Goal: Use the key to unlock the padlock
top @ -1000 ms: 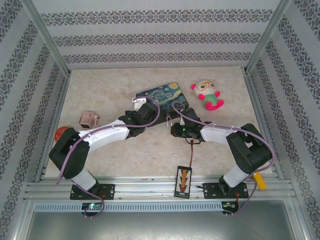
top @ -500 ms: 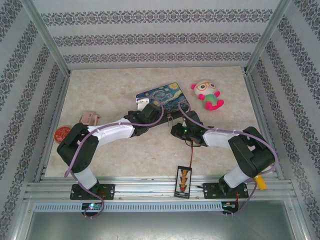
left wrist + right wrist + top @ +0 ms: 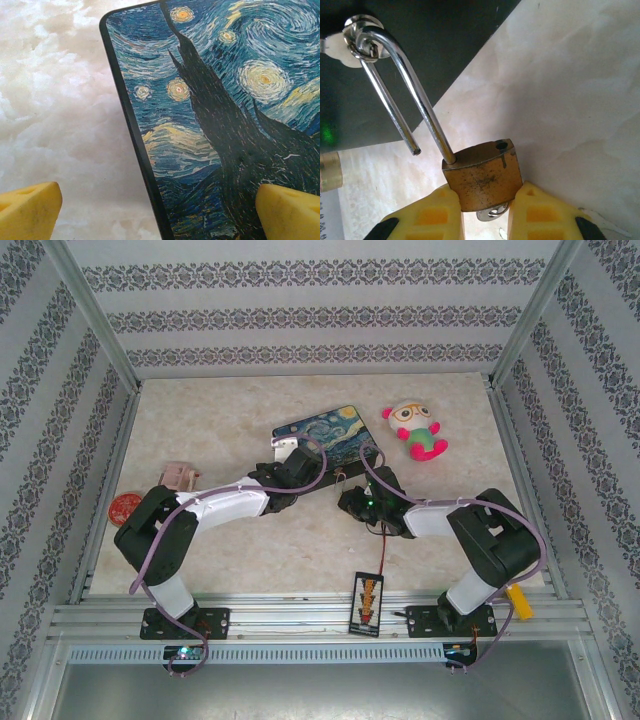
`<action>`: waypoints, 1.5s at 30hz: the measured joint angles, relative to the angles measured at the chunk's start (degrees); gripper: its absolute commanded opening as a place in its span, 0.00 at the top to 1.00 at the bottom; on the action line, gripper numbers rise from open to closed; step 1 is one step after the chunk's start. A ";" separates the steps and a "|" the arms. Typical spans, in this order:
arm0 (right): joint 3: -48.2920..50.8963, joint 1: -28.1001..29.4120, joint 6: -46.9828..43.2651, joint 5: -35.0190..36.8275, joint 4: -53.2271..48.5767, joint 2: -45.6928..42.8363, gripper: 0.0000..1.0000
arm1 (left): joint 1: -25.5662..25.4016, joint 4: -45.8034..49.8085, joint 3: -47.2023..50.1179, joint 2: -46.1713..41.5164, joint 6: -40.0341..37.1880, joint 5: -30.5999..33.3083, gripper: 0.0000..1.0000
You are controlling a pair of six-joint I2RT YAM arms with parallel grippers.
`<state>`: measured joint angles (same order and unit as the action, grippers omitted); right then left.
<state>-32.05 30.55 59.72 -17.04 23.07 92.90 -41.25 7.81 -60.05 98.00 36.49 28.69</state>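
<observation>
My right gripper (image 3: 487, 194) clamps the padlock (image 3: 484, 177) between its fingers (image 3: 432, 217), my left gripper (image 3: 159, 210) stands wide above the painted box (image 3: 215, 100), and because the freed shackle (image 3: 417, 97) hooks through the box ring (image 3: 362, 36) ahead-left, an angled pull could jam it and wrench the padlock loose.

My L arm swung in vs 1 s ago: its elbow now sits further R, toward the counter's (image 3: 300, 540) middle, so it hides more of the pink thing (image 3: 177, 474) and leaves the red disc (image 3: 125, 506) more exposed. L tool (image 3: 291, 450) slid a bit R over the near-left corner of the painted box (image 3: 335, 432). R arm folded: elbow pulled L. R tool (image 3: 346, 492), gripping the padlock (image 3: 343, 478), edged only slightly L. Most of this happened in the 1st half-sec.
</observation>
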 measured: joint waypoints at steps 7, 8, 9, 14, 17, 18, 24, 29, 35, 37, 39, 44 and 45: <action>0.20 0.00 1.70 -0.44 1.38 0.39 1.00 | 0.00 -1.33 1.22 -0.59 1.05 -0.20 0.01; 0.26 0.00 1.97 -0.44 1.70 0.55 1.00 | 0.00 -1.36 1.22 -0.59 1.09 -0.24 0.01; 0.33 0.00 2.14 -0.46 2.16 0.76 1.00 | 0.00 -1.36 1.22 -0.59 1.14 -0.33 0.01; 0.76 -0.02 3.93 -0.66 4.44 1.46 1.00 | 0.00 -1.49 1.33 -0.59 1.31 -0.39 0.01; 1.09 -0.04 5.22 -1.16 7.19 2.16 1.00 | 0.00 -1.51 1.33 -0.59 1.31 -0.52 0.01; 1.09 0.00 5.68 -1.29 8.39 2.25 1.00 | 0.00 -1.60 1.33 -0.59 1.31 -0.59 0.01; 1.51 -0.02 7.98 -1.46 12.61 3.98 1.00 | 0.00 -1.60 1.33 -0.59 1.31 -0.81 0.01; 2.05 -0.04 8.57 -1.49 13.86 4.09 1.00 | 0.00 -1.60 1.42 -0.66 1.31 -0.79 0.01; 3.02 -0.72 8.24 -1.46 14.69 4.04 1.00 | 0.00 -1.84 2.23 -1.33 1.46 -0.81 0.01; 3.39 -1.09 7.85 -1.44 14.69 3.91 1.00 | 0.00 -1.86 2.43 -1.53 1.46 -0.83 0.01; 3.74 -1.38 7.72 -1.22 14.69 3.82 1.00 | 0.00 -1.86 2.60 -1.66 1.49 -0.83 0.01; 4.39 -3.10 7.67 -0.13 14.97 3.80 1.00 | 0.00 -1.86 2.73 -1.79 1.51 -0.98 0.01; 4.39 -3.26 7.67 -0.11 15.10 3.80 1.00 | 0.00 -1.86 2.73 -1.84 1.51 -0.98 0.01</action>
<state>-27.66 27.29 67.40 -17.15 38.17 96.71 -41.25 5.96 -57.32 96.16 38.00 27.70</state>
